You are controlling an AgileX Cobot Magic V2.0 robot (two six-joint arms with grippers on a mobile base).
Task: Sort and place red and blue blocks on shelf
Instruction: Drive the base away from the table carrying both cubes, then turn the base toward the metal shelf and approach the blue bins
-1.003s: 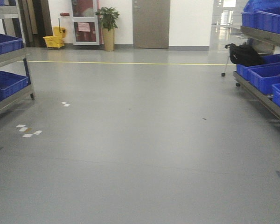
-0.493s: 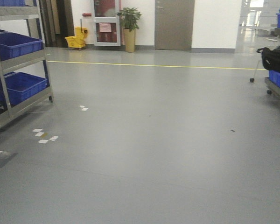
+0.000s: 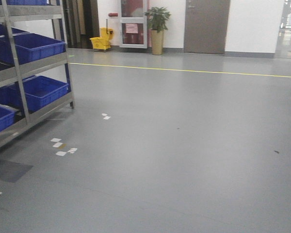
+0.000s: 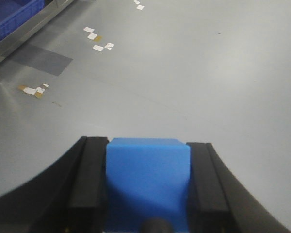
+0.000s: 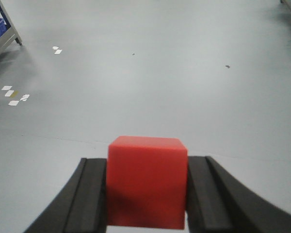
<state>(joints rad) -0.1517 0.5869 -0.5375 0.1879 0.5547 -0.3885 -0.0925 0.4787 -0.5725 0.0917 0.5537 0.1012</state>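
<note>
In the left wrist view a light blue block (image 4: 148,179) sits squeezed between the black fingers of my left gripper (image 4: 148,145), held above the grey floor. The right wrist view shows a red block (image 5: 146,187) clamped the same way in my right gripper (image 5: 146,162). The steel shelf (image 3: 17,68) stands at the left of the front view, some way off, with dark-blue crates (image 3: 39,46) on its tiers. Its lower rail (image 4: 24,34) shows in the top left corner of the left wrist view. Neither gripper appears in the front view.
Open grey floor stretches ahead, with white tape marks (image 3: 63,145) near the shelf's end and a yellow line (image 3: 184,70) across it. A yellow mop bucket (image 3: 101,42), a potted plant (image 3: 157,24) and a grey door (image 3: 206,24) line the far wall.
The front view has swung left: the left shelf has come further into view, and the right-hand rack with its crates and black bag has gone out of view.
</note>
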